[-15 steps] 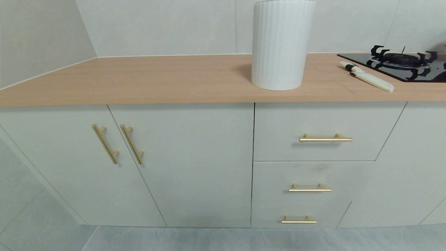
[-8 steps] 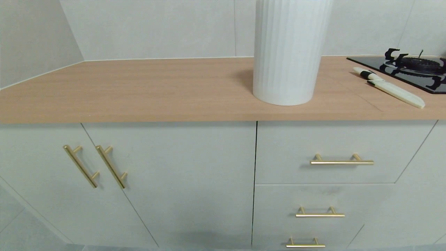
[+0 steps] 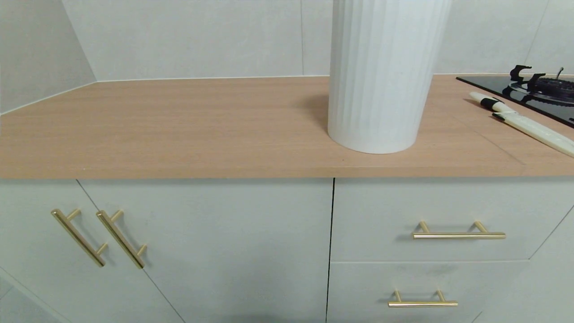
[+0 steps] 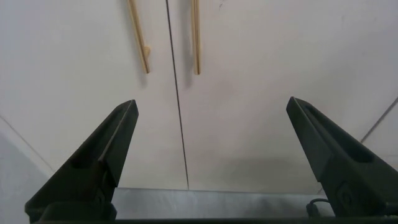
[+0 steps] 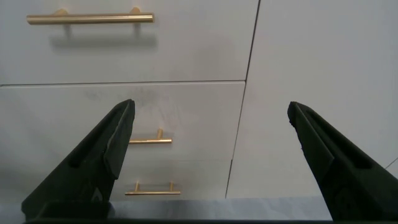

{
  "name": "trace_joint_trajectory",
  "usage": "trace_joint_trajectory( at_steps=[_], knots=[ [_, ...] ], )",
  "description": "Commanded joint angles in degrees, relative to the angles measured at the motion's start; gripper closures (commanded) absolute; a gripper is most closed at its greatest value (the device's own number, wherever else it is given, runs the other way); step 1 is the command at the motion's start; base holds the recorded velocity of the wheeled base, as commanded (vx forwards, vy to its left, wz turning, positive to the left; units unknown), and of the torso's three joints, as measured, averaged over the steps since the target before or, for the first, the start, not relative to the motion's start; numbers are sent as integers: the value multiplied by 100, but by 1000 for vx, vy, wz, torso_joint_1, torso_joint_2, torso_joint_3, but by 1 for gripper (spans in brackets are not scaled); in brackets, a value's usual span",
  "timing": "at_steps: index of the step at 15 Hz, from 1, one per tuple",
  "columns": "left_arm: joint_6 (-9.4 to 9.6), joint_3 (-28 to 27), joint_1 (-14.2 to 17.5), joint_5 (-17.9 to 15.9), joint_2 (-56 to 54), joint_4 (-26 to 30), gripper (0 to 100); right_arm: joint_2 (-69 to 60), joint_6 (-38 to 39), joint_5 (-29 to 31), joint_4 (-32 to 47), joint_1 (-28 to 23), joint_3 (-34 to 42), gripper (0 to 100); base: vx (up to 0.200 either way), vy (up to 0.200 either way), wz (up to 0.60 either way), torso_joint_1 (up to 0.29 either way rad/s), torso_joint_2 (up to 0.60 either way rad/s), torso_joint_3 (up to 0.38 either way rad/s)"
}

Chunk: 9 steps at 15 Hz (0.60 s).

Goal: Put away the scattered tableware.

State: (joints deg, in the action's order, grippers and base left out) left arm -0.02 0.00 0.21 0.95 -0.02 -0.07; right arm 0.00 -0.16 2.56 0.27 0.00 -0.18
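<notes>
1. Left gripper: one. Its jaws stand wide apart, holding nothing and touching nothing. It sits low in front of the cabinet doors, apart from their faces, with the seam between the doors a little off centre between the jaws.
2. Right gripper: one. Its jaws are equally wide, empty and touching nothing. It faces the drawer fronts from a short way off.
3. Knife: one, cream-white with a black band near its far end. It lies flat on the worktop at the right, between the ribbed container and the hob, just beside the hob's near edge. It is angled so the banded end points toward the wall, and the other end runs out of the head view at the right.
4. Ribbed container: one, white, tall and upright. It stands on the worktop above the seam between doors and drawers and is well apart from the knife.
5. Worktop: one, wood-toned, meeting tiled walls at the back and on the left.
6. Hob: one, black glass, set into the worktop at the far right, with a black pan support on it.
7. Cabinet doors: two, pale, each with one slim brass handle. The two door handles lie side by side near the seam.
8. Drawers: three brass bar handles counted, stacked one under another, to the right of the doors.
</notes>
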Motion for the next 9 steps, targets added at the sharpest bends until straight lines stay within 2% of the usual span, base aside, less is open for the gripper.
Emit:
trace_joint_trajectory(
  at_steps=[1,3,9],
  knots=[
    [-6,0,-3,2,2,-1,0,9,-2,-1,0,0,1,0,0,0,0,0,0,0],
    [-15,0,6,10,2,-1,0,9,-2,-1,0,0,1,0,0,0,-600,2,2,2],
    [-6,0,6,2,2,-1,0,0,7,-1,0,0,1,0,0,0,0,0,0,0]
  ],
)
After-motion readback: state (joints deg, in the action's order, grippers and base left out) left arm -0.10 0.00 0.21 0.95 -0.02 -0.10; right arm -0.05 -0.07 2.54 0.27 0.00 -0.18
